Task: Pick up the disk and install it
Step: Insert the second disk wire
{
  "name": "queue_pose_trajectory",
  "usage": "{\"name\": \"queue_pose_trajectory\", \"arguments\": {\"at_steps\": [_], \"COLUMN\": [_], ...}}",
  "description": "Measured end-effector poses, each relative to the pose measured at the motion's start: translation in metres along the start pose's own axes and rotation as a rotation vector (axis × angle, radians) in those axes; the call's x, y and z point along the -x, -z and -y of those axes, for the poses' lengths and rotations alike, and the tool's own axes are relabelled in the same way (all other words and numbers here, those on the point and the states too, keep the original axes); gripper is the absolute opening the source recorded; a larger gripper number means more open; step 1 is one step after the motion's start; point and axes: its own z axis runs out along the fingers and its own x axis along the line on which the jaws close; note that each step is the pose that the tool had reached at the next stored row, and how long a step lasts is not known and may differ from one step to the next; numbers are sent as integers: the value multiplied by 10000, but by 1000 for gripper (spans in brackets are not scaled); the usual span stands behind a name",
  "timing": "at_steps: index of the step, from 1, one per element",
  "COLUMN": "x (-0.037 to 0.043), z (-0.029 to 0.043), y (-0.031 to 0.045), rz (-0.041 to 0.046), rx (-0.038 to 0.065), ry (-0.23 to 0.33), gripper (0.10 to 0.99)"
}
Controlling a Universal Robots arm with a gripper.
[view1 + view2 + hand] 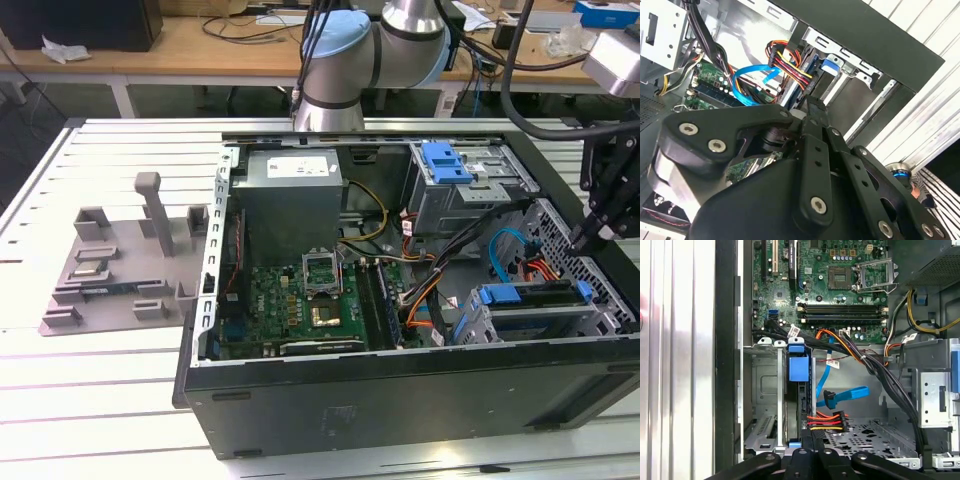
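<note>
The disk (799, 405) is seen standing on edge in the drive cage (530, 320) of the opened computer case (400, 400), at the case's corner nearest the surface's (100, 400) front edge on the exterior view's right. Its blue carrier frame shows along the top in the exterior view, and a blue tab at its end in the second wrist view (829, 65). The install step is judged to be in hand, close to its end: the disk appears already slotted, though whether it is fully seated cannot be told.

The gripper (585, 232) is held just above the cage's far end in the exterior view, and directly over the disk's edge in the first wrist view (812, 450). The fingers (812, 107) are seen drawn close together, clenched to a narrow point in the second wrist view, with nothing carried between them. Contact with the disk cannot be confirmed. The red, yellow and black power cable (826, 421) and the blue data cable (845, 395) lie just beside the disk; care around these is judged necessary.
</note>
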Motion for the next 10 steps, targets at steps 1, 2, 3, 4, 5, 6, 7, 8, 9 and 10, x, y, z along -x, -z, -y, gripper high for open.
{"name": "queue_pose_trajectory", "arguments": {"at_steps": [1, 2, 3, 4, 5, 6, 7, 8, 9, 10], "x": [0, 0, 0, 13, 26, 57, 82, 97, 106, 113], "z": [0, 0, 0, -1, -4, -18, -33, -57, -82, -109], "y": [1, 1, 2, 5, 2, 0, -3, -9, -17, -30], "rz": [0, 0, -1, -6, -2, -1, -2, -1, -1, 1], "rx": [0, 0, 0, -1, 0, 0, -1, -1, -1, 0], "ry": [0, 0, 0, 0, 0, 0, 1, 7, 17, 32], "gripper": [169, 235, 302, 302, 302, 302, 302, 302, 302, 302]}}
